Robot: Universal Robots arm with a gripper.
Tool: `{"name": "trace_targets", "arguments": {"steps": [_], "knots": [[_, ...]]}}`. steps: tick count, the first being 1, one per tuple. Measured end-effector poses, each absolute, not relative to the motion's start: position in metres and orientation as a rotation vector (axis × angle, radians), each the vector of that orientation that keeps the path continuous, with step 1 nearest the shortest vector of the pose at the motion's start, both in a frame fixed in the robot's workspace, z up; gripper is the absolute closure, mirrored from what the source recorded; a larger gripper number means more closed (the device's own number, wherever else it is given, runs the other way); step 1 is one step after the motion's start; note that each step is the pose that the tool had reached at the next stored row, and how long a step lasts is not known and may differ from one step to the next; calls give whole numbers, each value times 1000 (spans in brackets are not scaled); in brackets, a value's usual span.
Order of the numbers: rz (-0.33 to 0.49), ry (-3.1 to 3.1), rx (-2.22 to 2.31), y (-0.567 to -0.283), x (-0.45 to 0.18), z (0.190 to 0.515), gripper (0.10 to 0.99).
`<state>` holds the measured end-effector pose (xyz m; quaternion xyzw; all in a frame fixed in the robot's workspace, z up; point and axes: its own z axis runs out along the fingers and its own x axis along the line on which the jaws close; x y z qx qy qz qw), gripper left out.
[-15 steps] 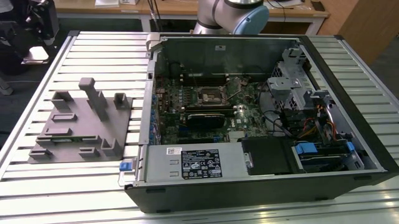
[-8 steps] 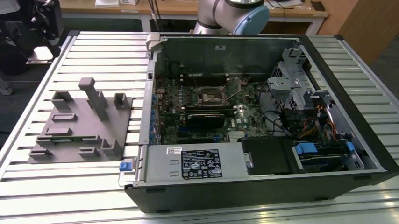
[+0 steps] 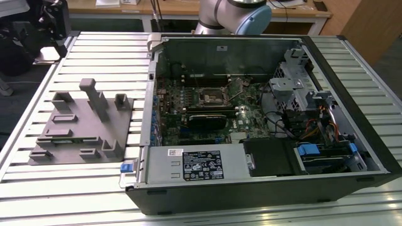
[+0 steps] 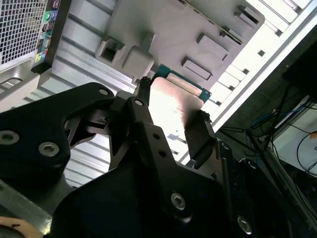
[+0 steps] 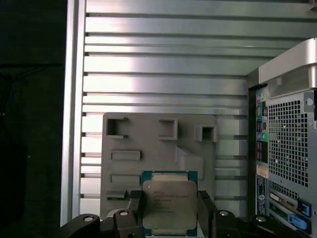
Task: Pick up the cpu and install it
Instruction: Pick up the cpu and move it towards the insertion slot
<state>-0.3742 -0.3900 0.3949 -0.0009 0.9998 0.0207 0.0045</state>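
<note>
The cpu, a flat square chip with a silvery face and a green edge, sits between my gripper's two dark fingers, and the gripper is shut on it. In the second wrist view the cpu shows its pale shiny side, clamped by the gripper from both edges. It hangs well above the grey fixture block on the slatted table. In the exterior view the dark square socket lies on the motherboard inside the open computer case.
The grey fixture block with upright posts stands on the slatted table at the exterior view's left, beside the case. The arm's base rises behind the case. Drive cages and cables fill the case's right side.
</note>
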Motion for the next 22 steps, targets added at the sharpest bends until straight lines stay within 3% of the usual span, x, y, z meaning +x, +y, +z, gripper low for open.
{"name": "trace_targets", "arguments": {"steps": [22], "knots": [[67, 3132, -3, -390, -349, 395, 553]]}}
